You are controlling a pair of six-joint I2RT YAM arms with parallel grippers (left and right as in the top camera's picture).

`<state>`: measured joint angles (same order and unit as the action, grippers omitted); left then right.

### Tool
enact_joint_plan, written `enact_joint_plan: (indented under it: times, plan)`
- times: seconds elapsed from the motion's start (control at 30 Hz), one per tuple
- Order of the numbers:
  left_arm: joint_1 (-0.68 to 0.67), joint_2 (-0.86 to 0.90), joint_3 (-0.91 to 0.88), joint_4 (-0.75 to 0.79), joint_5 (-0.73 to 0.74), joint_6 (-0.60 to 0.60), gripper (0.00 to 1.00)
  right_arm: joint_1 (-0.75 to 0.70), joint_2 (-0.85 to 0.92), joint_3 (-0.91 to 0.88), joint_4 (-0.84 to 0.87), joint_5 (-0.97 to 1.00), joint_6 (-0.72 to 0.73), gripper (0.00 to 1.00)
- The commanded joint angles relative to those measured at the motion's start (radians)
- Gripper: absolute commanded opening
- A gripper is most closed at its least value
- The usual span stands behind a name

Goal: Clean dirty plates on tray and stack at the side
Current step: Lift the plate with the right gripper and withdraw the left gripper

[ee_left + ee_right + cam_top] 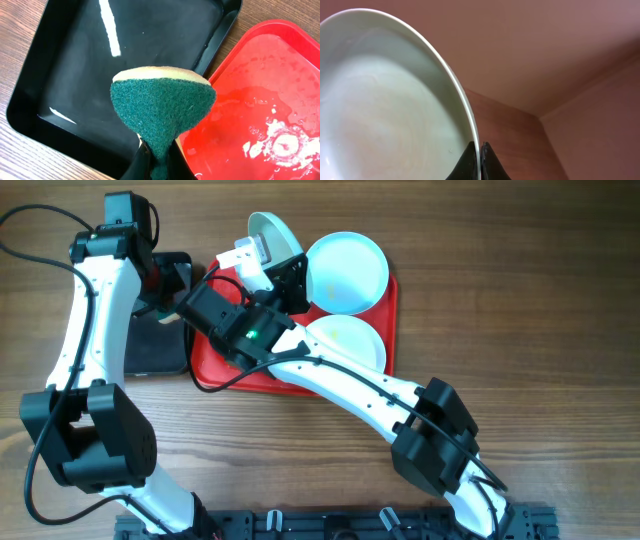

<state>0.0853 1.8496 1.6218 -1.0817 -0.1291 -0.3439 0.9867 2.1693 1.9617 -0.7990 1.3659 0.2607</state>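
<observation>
Here, plate [272,232] steeply on edge.

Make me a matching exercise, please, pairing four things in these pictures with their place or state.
Things:
1. sponge
2. raised plate
3. black tray
4. red tray

Place or state:
A. wet, with white residue
B. held by its rim in the right hand
C. glossy, lying beside the red one
D. squeezed in the left hand

Pairs: 1-D, 2-B, 3-C, 4-A.
</observation>
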Motion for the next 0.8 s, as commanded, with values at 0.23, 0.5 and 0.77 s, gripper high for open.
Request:
enact_joint_plan:
  times: [0.23,0.5,0.77]
  plan:
    - [0.003,-0.001,-0.008,0.000,0.036,-0.013,0.04,-0.001,-0.006,0.011,0.059,0.086,-0.089,0.04]
    - [0.003,-0.001,-0.008,-0.001,0.036,-0.013,0.04,-0.001,-0.006,0.011,0.084,0.099,-0.111,0.04]
    - [0.003,-0.001,-0.008,-0.001,0.036,-0.013,0.04,-0.003,-0.008,0.011,0.079,-0.113,-0.138,0.04]
